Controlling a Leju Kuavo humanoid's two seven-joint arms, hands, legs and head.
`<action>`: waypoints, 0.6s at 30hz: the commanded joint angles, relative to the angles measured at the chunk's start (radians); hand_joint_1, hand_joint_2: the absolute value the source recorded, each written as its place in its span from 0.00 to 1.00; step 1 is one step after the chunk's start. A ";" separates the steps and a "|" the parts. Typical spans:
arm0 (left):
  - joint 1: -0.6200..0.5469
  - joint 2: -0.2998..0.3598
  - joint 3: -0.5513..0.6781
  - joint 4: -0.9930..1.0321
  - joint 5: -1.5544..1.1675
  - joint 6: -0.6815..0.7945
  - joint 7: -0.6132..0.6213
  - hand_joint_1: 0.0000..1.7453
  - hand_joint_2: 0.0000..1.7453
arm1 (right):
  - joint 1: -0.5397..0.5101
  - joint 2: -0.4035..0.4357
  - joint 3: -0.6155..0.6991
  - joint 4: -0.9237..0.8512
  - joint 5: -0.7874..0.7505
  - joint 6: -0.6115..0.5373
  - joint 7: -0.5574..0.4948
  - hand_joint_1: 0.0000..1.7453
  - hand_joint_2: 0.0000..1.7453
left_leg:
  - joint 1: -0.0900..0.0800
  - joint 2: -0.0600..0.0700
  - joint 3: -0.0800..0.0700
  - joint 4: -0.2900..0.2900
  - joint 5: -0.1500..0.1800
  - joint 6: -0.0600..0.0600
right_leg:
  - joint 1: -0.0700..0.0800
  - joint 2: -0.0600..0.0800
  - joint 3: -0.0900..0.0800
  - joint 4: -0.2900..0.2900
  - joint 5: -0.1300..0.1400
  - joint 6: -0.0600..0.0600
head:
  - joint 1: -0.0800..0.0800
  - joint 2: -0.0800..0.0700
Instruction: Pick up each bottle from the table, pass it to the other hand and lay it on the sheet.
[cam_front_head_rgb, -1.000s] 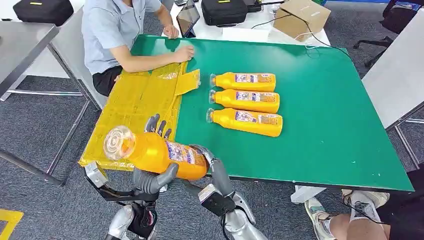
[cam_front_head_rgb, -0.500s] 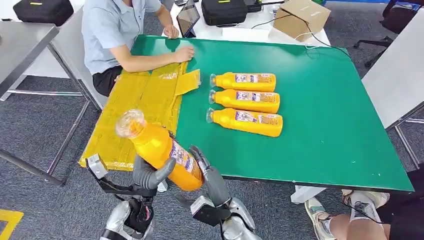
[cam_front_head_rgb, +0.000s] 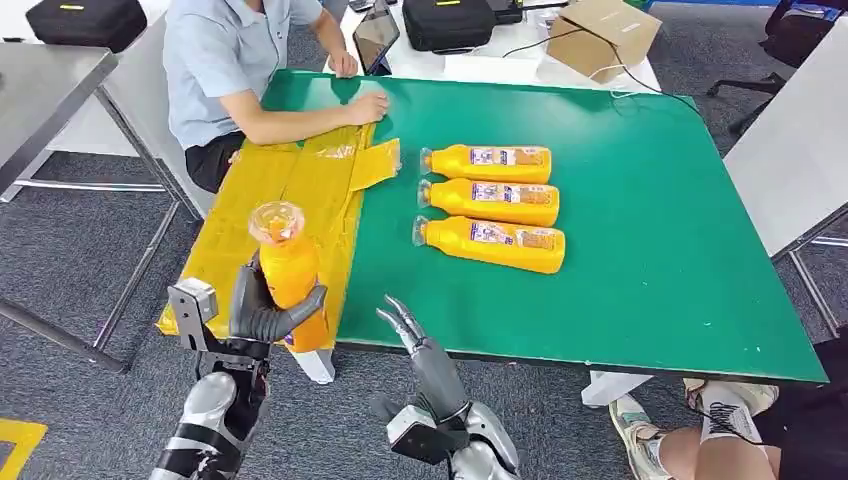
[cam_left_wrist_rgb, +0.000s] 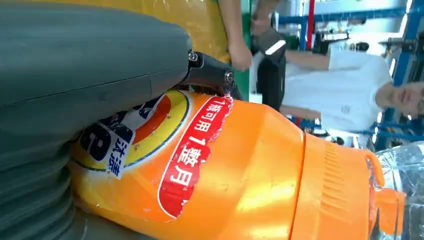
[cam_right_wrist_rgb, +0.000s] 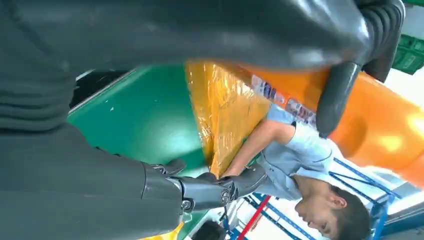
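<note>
Orange bottle (cam_front_head_rgb: 288, 278) stands upright in my left hand (cam_front_head_rgb: 262, 312) above the sheet's (cam_front_head_rgb: 240, 230) near edge; my right hand (cam_front_head_rgb: 405, 325) is released. Next I must tilt and lay it flat.

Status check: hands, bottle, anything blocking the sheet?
Left hand grips bottle, upright over yellow sheet. Right hand open, empty. Three bottles lie on green table. Person's hand rests at sheet's far end.

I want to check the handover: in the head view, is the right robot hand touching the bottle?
No, the right robot hand is apart from the bottle, its fingers spread and empty, while the left robot hand holds the bottle.
</note>
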 joint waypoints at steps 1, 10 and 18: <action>-0.066 0.036 0.027 0.111 -0.008 0.003 -0.002 1.00 1.00 | -0.005 -0.034 -0.005 -0.005 -0.003 -0.001 -0.017 0.00 0.00 | 0.000 -0.001 0.005 -0.001 -0.001 -0.001 | 0.001 -0.002 0.006 -0.002 -0.002 -0.001 | 0.000 0.000; -0.076 0.064 0.038 0.117 -0.130 0.109 0.011 1.00 1.00 | 0.014 -0.029 -0.023 -0.026 -0.017 0.013 -0.015 0.00 0.00 | 0.000 -0.001 0.004 -0.001 -0.001 -0.001 | 0.001 -0.002 0.005 -0.001 -0.002 -0.002 | 0.000 0.000; -0.237 0.123 -0.016 0.258 -0.702 0.348 0.062 1.00 1.00 | 0.028 -0.033 -0.010 -0.078 -0.019 0.076 -0.009 0.00 0.00 | 0.001 -0.003 0.002 0.000 0.000 -0.001 | 0.002 -0.005 0.003 0.000 -0.002 -0.002 | 0.000 0.000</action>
